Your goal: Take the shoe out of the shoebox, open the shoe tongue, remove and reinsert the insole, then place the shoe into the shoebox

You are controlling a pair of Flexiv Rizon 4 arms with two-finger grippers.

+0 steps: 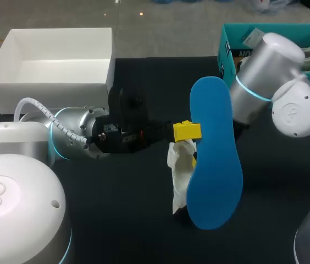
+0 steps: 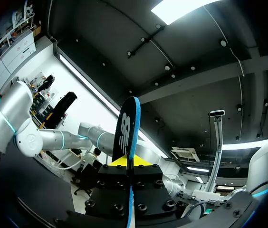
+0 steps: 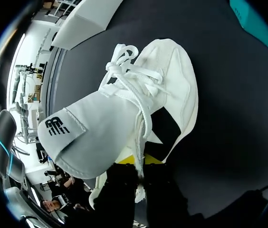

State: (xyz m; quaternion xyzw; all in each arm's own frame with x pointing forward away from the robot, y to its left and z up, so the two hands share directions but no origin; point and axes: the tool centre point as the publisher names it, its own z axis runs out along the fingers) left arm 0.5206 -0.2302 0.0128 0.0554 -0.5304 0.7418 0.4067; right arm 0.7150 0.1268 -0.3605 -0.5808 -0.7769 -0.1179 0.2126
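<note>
Clamping a flat blue foam insole [image 1: 215,159] in the left gripper [image 1: 187,131], yellow tips pressed on its two opposite faces. Holding it upright and edge-on in the left wrist view, rising from between the fingers [image 2: 124,161] well ahead of the left gripper [image 2: 130,164], the insole [image 2: 128,126] dark on one face and blue along the rim.

Well below the left gripper and beside the insole's lower half: a white lace-up fabric sneaker [image 1: 180,170], up off its sole on the black table [image 1: 122,214].

Right up against the right gripper [image 3: 141,160]: the sneaker [image 3: 124,118], tongue and laces turned toward it. Clamped there.

Well apart from both grippers, off beyond the left one: an open white cardboard shoebox [image 1: 50,85].
</note>
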